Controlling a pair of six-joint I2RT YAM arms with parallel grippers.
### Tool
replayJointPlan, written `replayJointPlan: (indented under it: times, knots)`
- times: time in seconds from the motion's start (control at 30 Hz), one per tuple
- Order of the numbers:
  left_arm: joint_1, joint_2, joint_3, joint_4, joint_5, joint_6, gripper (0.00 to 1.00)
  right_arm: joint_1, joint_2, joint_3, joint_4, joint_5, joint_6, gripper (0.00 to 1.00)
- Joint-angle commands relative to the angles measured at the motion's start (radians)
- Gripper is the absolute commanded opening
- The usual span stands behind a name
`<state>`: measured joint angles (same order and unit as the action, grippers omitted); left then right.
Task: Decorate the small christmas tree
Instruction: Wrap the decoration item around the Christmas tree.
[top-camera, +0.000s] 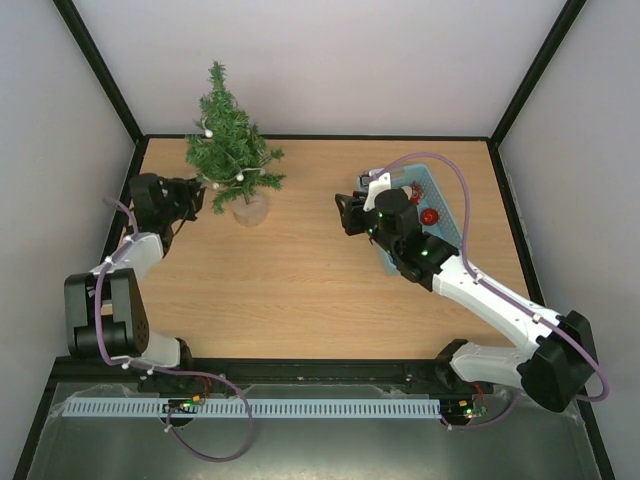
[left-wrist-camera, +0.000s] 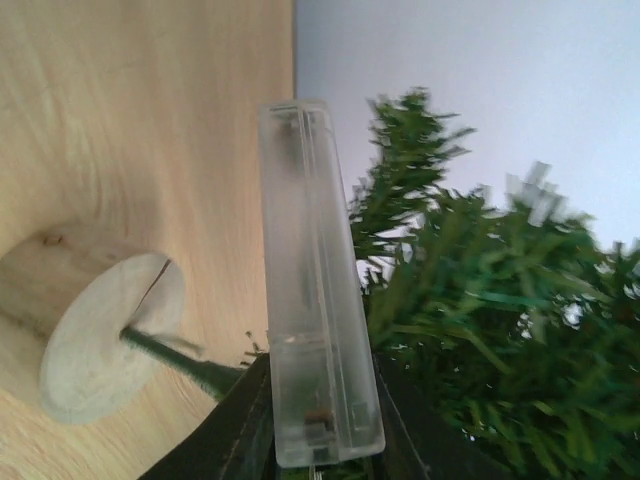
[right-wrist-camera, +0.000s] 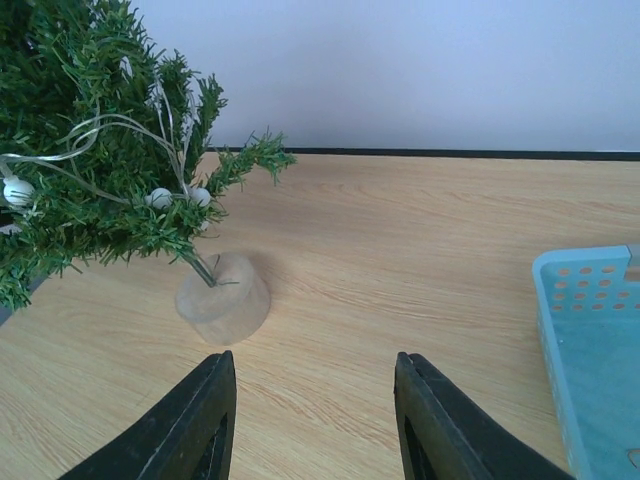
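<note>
My left gripper (left-wrist-camera: 322, 440) is clamped on a clear oblong plastic case (left-wrist-camera: 315, 280). I judge it to be the pack for the pale wire of white beads (right-wrist-camera: 160, 197) draped through the bushy green small christmas tree (top-camera: 230, 140), so I hold it close. Seen from above, the tree stands at my eleven o'clock. My right gripper (right-wrist-camera: 310, 420) is apart and empty, with the tree at its eleven o'clock.

Left gripper (top-camera: 196, 200) beside small christmas tree (top-camera: 228, 140) — maybe touching branches.

Text: none can be read in any view.
Labels, brands, numbers, signs: none can be made out.
</note>
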<state>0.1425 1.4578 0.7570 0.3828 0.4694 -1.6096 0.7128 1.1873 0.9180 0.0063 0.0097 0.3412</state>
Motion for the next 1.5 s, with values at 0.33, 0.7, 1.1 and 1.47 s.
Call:
replayJointPlan:
  times: [0.33,0.7,1.1,1.47]
  knots:
    - [0.013,-0.138,0.125,-0.114,-0.034,0.688,0.22,0.002,-0.064,-0.020,0.034,0.018,-0.028,0.42]
    - [0.043,-0.142,0.118,-0.104,0.025,0.833,0.22,0.001,-0.093,-0.028,0.033,0.015,-0.024,0.42]
    - [0.092,-0.067,0.114,0.052,0.143,0.802,0.23,0.002,-0.103,-0.024,0.034,0.010,-0.019,0.42]
    - [0.095,0.022,0.118,0.149,0.281,0.789,0.22,0.002,-0.110,-0.021,0.031,0.011,-0.017,0.42]
